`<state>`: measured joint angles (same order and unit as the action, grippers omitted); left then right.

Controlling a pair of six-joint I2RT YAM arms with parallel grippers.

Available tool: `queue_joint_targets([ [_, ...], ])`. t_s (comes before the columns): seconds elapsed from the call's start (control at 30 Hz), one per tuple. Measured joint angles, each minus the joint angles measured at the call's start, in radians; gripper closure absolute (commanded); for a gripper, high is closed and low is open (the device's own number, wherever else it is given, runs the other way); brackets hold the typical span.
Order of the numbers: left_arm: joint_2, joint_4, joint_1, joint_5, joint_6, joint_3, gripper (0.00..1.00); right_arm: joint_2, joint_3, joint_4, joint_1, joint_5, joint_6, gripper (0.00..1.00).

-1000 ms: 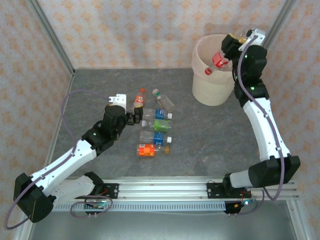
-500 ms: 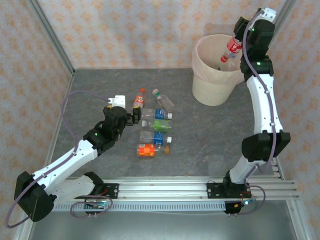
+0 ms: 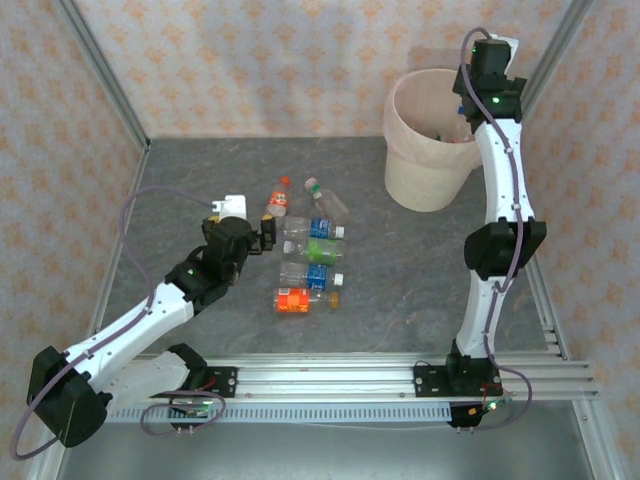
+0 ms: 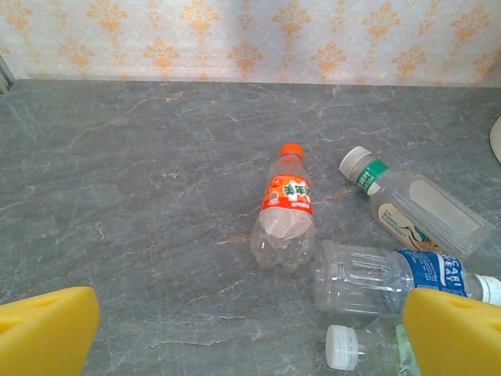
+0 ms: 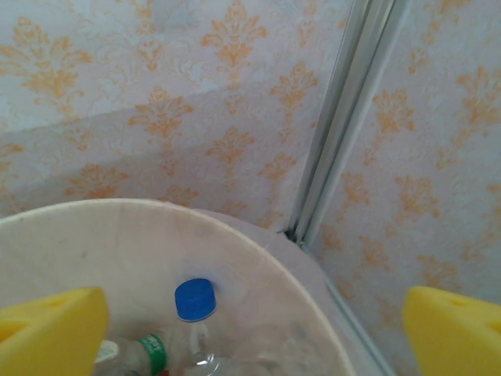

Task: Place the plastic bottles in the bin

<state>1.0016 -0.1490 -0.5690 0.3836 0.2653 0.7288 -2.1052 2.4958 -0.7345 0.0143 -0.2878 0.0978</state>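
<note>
Several plastic bottles lie in a cluster on the table: an orange-labelled one [image 3: 278, 198] [image 4: 286, 205], a white-capped one with a green band [image 3: 326, 198] [image 4: 419, 207], a blue-labelled one [image 3: 314, 229] [image 4: 391, 276], a green-labelled one [image 3: 320, 251], another blue one [image 3: 312, 277] and an orange one [image 3: 299, 299]. My left gripper [image 3: 267, 235] [image 4: 250, 345] stands open and empty just left of them. The bin [image 3: 428, 150] [image 5: 258, 258] holds a blue-capped bottle [image 5: 194, 301] and a green-banded one [image 5: 149, 352]. My right gripper [image 3: 470, 105] [image 5: 250, 337] hangs open and empty over its far right rim.
A metal corner post [image 5: 337, 133] and the patterned walls stand close behind the bin. The right arm [image 3: 497, 240] stretches nearly straight along the table's right side. Bare grey tabletop [image 3: 400, 270] lies between the bottle cluster and the bin.
My right gripper has let go of the red-labelled bottle, which is gone from its fingers, and the arm has moved down and sideways over the bin. The left gripper has barely shifted.
</note>
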Motion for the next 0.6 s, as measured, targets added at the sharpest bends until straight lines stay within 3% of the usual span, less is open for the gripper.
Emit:
queue_joint_targets([
  [0.3, 0.002, -0.004, 0.029, -0.001, 0.024, -0.011, 0.00, 0.004, 0.157, -0.127, 0.011, 0.011, -0.058, 0.01],
  [0.6, 0.050, -0.044, 0.048, -0.002, 0.082, -0.006, 0.00, 0.060, 0.134, -0.224, 0.101, 0.122, -0.059, 0.01],
])
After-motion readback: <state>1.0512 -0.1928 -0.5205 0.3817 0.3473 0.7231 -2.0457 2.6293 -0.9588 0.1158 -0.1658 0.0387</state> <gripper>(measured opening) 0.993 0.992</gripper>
